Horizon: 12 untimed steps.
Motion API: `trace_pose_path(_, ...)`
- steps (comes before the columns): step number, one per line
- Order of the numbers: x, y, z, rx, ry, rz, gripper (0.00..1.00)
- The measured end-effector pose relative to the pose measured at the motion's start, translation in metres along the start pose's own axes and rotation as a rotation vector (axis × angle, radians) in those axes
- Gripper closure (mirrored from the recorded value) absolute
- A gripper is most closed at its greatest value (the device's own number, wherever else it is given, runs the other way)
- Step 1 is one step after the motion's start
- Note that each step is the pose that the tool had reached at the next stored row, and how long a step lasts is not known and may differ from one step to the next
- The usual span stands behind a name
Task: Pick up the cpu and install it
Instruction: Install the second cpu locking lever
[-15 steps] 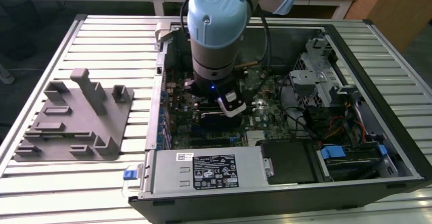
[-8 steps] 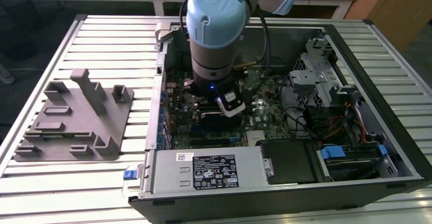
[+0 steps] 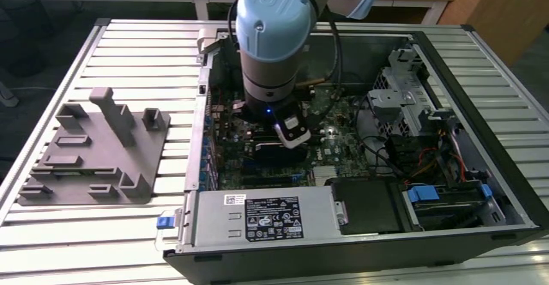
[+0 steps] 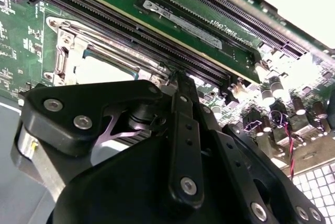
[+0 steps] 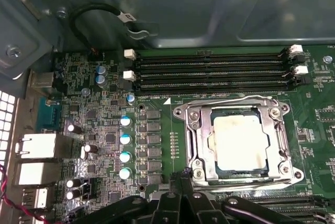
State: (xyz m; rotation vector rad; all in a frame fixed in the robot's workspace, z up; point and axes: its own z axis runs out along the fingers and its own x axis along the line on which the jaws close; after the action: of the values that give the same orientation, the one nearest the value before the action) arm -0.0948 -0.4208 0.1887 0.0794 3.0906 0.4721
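Note:
The cpu [image 5: 239, 141], a pale silver square, lies flat inside the metal-framed socket [image 5: 196, 145] on the green motherboard; it also shows as a whitish patch, the cpu [image 4: 99, 69], in the second wrist view. My gripper [image 5: 183, 174] hangs just beside the socket's edge, its black fingers [image 4: 180, 124] drawn together and shut with nothing between them. In the exterior view the gripper [image 3: 289, 143] is lowered into the open computer case [image 3: 480, 169], over the middle of the board, and the arm hides the socket.
The grey plastic tray [image 3: 94, 150] with upright posts sits on the slatted table at the exterior view's left. Memory slots [image 5: 209, 69] run along one side of the socket, capacitors [image 5: 125, 145] along another. A power supply [image 3: 266, 214] and drive cages [image 3: 403, 98] crowd the case.

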Motion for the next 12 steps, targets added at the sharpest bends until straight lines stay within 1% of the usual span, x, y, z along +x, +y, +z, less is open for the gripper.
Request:
trace_pose_path(8,0.0005,0.0011,0.0010,0.0009,0.0001,0.000,0.89)
trace_pose_path(12,0.0005,0.0027,-0.0020,0.0018,-0.0004,0.000,0.89)
